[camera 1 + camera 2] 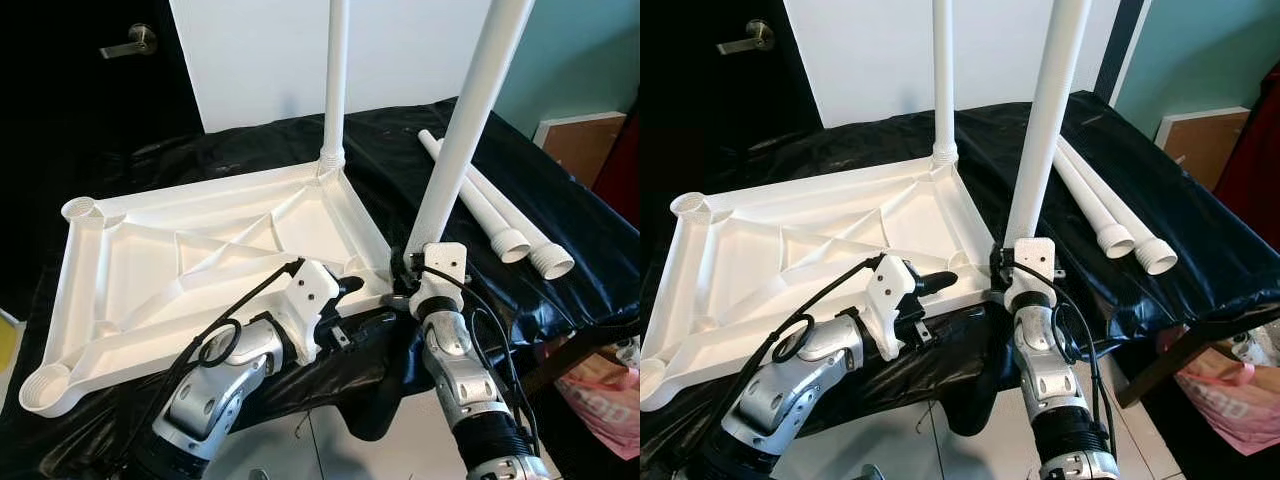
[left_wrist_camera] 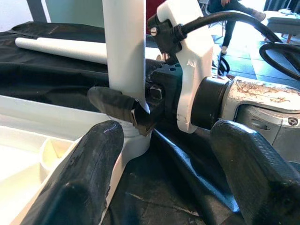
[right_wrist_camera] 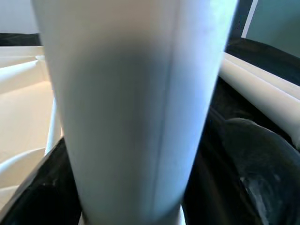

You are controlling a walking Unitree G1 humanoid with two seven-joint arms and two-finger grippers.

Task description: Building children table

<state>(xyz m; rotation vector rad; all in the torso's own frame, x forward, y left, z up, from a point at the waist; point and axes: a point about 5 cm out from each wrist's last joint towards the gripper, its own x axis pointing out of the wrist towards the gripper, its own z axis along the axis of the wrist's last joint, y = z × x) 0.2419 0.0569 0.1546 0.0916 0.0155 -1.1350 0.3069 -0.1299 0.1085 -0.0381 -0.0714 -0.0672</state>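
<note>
Nearest you, low in the frame, your right gripper [image 1: 408, 268] is open around the tall white plastic leg [image 1: 462, 130], standing at the near right corner of the upturned white plastic tabletop [image 1: 150, 275] on the black cloth [image 1: 250, 135]. Your left gripper [image 1: 352, 285], fingers spread, sits at that tabletop's near edge. A second upright leg [image 1: 336, 75] stands at the far corner; two loose white tubes [image 1: 500, 215] lie at centre right.
</note>
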